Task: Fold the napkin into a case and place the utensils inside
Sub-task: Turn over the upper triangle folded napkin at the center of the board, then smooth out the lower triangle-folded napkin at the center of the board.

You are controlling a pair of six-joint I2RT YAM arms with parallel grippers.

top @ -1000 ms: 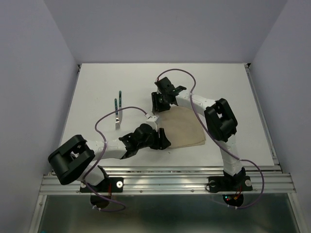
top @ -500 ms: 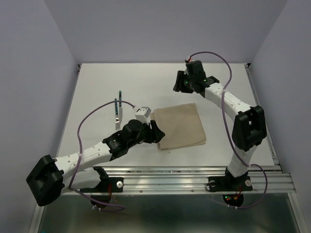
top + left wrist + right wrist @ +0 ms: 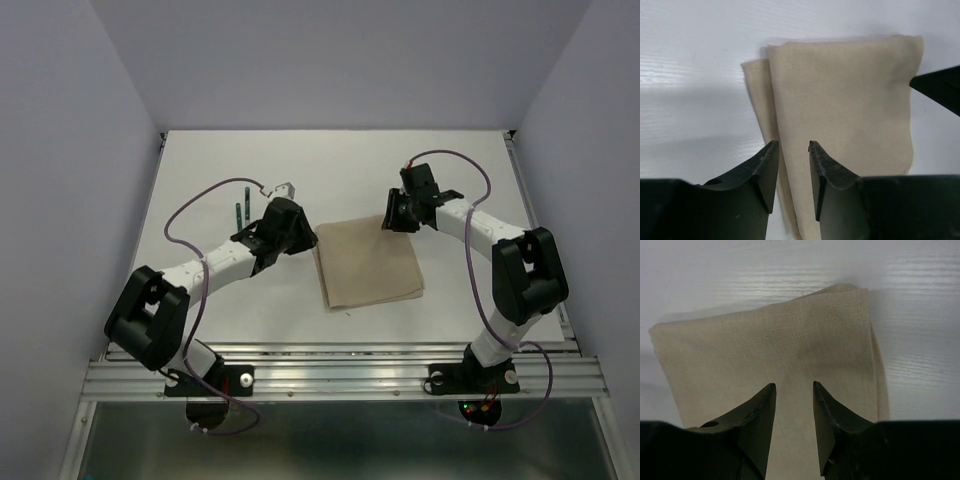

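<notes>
The napkin (image 3: 370, 265) lies flat on the white table, folded into a beige oblong with a lower layer showing along its left edge. My left gripper (image 3: 306, 238) is open and empty over the napkin's far left corner; in the left wrist view its tips (image 3: 793, 145) straddle the left fold of the napkin (image 3: 845, 95). My right gripper (image 3: 387, 220) is open and empty at the napkin's far right corner; in the right wrist view it (image 3: 794, 385) hovers over the cloth (image 3: 765, 340). The utensils' green handles (image 3: 241, 205) show left of my left arm; their metal ends are hidden.
The white table (image 3: 480, 180) has walls on three sides and a metal rail (image 3: 340, 375) along its near edge. My right gripper's dark tip (image 3: 940, 87) shows at the right edge of the left wrist view.
My left gripper has swung from the napkin's near left side up to its far left corner. My right gripper has come back from the far table to the far right corner. The napkin lies flat.
</notes>
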